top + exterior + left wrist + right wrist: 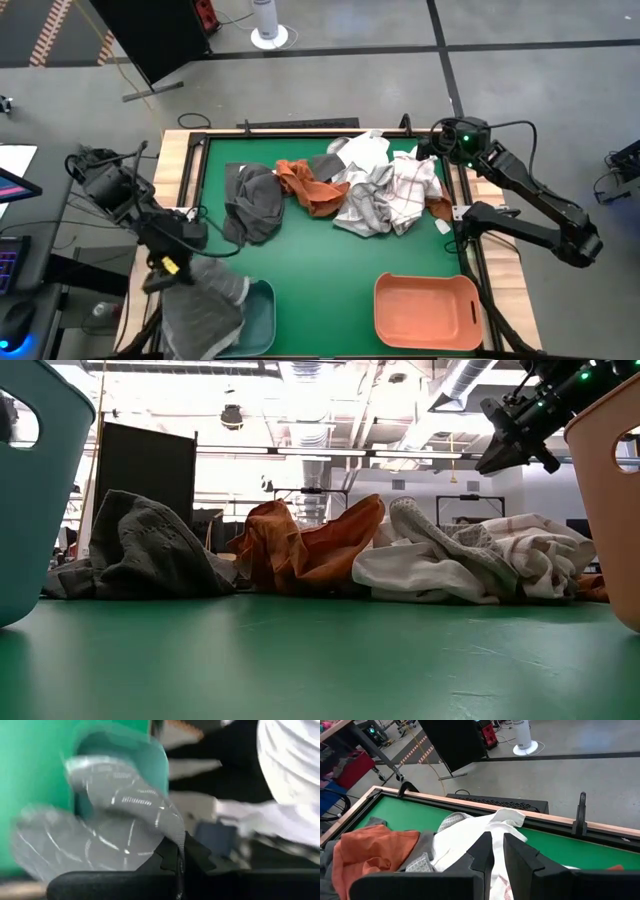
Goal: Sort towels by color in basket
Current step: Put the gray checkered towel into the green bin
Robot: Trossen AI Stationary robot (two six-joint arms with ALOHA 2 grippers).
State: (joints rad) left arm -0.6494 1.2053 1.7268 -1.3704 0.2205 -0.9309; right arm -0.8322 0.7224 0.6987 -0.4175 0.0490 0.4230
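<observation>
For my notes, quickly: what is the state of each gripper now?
Left gripper: closed, holding a light grey towel beside the teal basket.
Right gripper: nearly closed above the towel pile; a grip cannot be told.

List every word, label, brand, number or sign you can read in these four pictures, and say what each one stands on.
None can be read: the towels, the teal basket and the orange basket carry no print. The white device on the floor shows no legible marking.

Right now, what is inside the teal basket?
A light grey towel, held by the shut left gripper, hangs over the teal basket and its rim. The towel covers most of the inside, so whatever else is there cannot be seen.
</observation>
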